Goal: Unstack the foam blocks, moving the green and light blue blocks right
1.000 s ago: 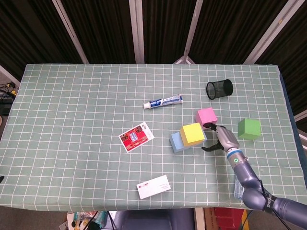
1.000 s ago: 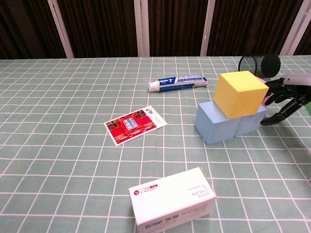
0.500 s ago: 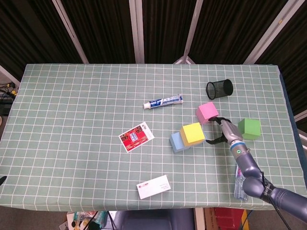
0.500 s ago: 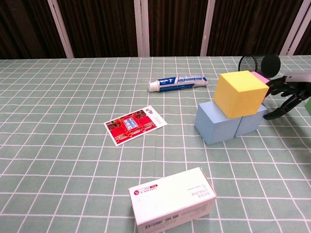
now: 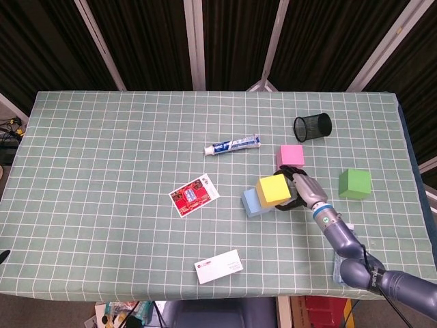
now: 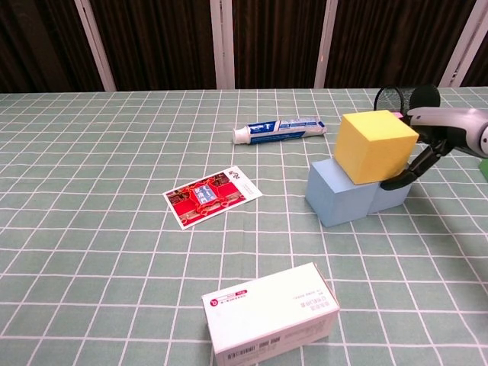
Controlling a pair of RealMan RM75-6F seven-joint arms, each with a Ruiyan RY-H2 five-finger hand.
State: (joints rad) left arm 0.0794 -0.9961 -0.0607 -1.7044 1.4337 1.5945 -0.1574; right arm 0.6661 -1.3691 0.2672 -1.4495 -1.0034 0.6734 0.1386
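Observation:
A yellow block (image 5: 273,190) (image 6: 375,145) sits on top of a light blue block (image 5: 251,202) (image 6: 343,194) at the table's centre right. My right hand (image 5: 304,188) (image 6: 446,122) is against the yellow block's right side. Its dark fingers reach round the block's back and front corners. A green block (image 5: 355,183) stands alone further right, apart from the stack. Just behind the hand lies a pink block (image 5: 291,154). My left hand does not show in either view.
A black mesh cup (image 5: 312,127) (image 6: 396,99) lies on its side behind the blocks. A toothpaste tube (image 5: 233,144) (image 6: 278,128), a red card (image 5: 194,195) (image 6: 211,194) and a white box (image 5: 218,266) (image 6: 271,316) lie left of the stack.
My right hand has moved left from between the pink and green blocks and its fingers are now round the yellow block's right side. The pink block has shifted a little; the other blocks have not moved.

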